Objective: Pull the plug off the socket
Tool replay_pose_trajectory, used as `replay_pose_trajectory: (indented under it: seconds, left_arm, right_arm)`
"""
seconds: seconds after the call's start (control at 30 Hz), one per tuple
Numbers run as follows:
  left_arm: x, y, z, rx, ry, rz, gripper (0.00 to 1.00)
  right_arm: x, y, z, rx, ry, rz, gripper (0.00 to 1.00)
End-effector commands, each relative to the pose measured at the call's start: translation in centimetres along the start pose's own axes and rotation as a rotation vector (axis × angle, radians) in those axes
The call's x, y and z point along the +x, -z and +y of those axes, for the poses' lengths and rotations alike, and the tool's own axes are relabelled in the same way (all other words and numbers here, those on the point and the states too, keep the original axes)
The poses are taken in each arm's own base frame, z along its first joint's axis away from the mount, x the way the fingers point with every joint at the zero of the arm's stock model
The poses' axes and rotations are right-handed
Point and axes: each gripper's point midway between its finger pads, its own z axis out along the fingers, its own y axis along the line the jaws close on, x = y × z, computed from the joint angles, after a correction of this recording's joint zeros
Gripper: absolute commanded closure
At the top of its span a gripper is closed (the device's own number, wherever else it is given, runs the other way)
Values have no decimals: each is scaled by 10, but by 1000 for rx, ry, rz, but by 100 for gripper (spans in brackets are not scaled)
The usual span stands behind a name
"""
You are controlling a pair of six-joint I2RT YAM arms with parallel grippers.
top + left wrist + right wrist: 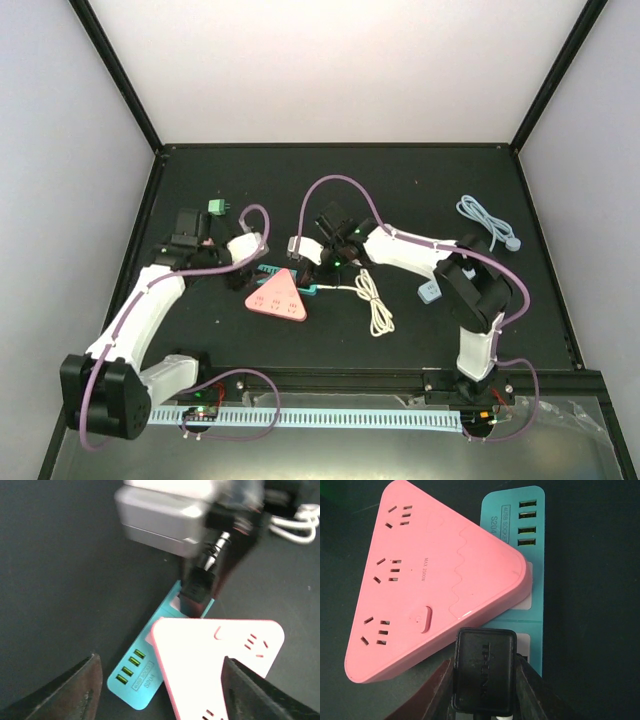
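A black plug (485, 672) stands at the near socket of a teal power strip (527, 555). My right gripper (485, 685) is shut on the plug, with one finger on each side of it. I cannot tell whether its prongs are still seated. The left wrist view also shows the plug (196, 587) at the strip's far end (137, 672). My left gripper (167, 700) is open, hovering over the strip's USB end and a pink triangular socket block (220, 665). In the top view the left gripper (247, 248) and right gripper (322, 255) flank the teal strip (264, 270).
The pink triangular block (277, 298) lies over the middle of the teal strip. A white coiled cable (376, 303) lies to its right. A small grey adapter (430, 291), a grey cable (487, 220) and a green plug (218, 207) lie further off.
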Motion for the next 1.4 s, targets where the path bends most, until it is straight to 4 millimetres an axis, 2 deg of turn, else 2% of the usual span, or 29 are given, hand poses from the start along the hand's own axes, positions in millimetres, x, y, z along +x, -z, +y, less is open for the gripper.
replay_pose_trajectory:
  seconds: [0.0,0.1,0.2,0.33,0.43,0.53,0.87,1.0,1.23,1.33,1.37]
  left_arm:
    - [-6,-4,-18,7,-246,-63,40]
    - [1,-10,-26,20,-296,-44,51]
    - [5,-18,-28,18,-329,-16,57]
    - [4,-37,-20,-19,-336,30,70]
    - [5,-49,-20,-9,-341,65,76]
    - [12,-58,-27,37,-370,96,78]
    - [35,-85,-25,3,-447,233,80]
    - [54,-93,-20,-5,-452,326,80]
    - [72,-92,-22,8,-516,386,86]
    - [71,-89,-23,-10,-519,373,88]
    - [64,-85,-21,-34,-518,348,88]
  right_arm:
    - [3,-3,8,-125,-24,15,99]
    - [5,-5,10,-157,-17,27,99]
    - [8,-6,9,-174,-19,41,99]
    - [13,-6,10,-187,-6,59,99]
    - [13,-2,10,-188,-4,57,99]
    - [13,1,9,-186,-6,53,99]
    - [8,5,11,-200,-2,27,99]
    - [7,6,12,-203,-2,23,99]
    - [-1,10,13,-208,-2,-3,99]
    - [-2,9,12,-201,0,-4,99]
    - [-1,9,9,-188,-4,-2,99]
